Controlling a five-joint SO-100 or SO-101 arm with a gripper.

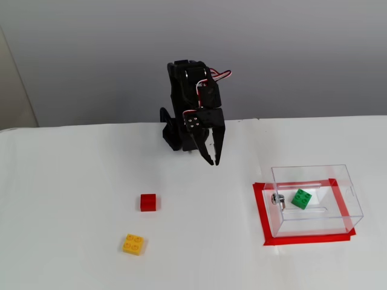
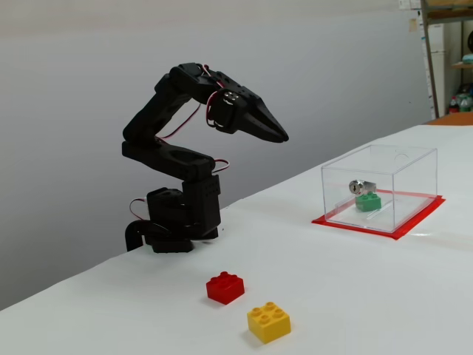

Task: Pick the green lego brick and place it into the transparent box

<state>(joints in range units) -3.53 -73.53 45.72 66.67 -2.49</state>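
Fixed views from above and from the side both show the whole scene. Read from left to right in the higher view, the yellow four-stud brick (image 1: 133, 243) is seen nearest the front edge of the worktop (image 1: 72, 181), with the red brick (image 1: 147, 202) just behind it and a little to the right. Both are untouched and well apart from the arm. Further right, the black arm is seen folded back over its base, and the pincer (image 1: 213, 158) hangs in the air above the worktop, tips pointing down. Nothing is held between its jaws, which are drawn nearly together; in the side fixed view the pincer (image 2: 279, 137) appears as a single closed wedge. At the far right, the transparent box (image 1: 314, 200) is seen standing on a frame of red tape (image 1: 261, 214). The green lego brick (image 1: 302, 198) lies inside it, on the floor of the box, beside a small metal fitting (image 1: 277, 199) on the left wall. From the pincer, the brick lies well off to the right and toward the front. The placing is judged to be done, and only a return to rest seems left.
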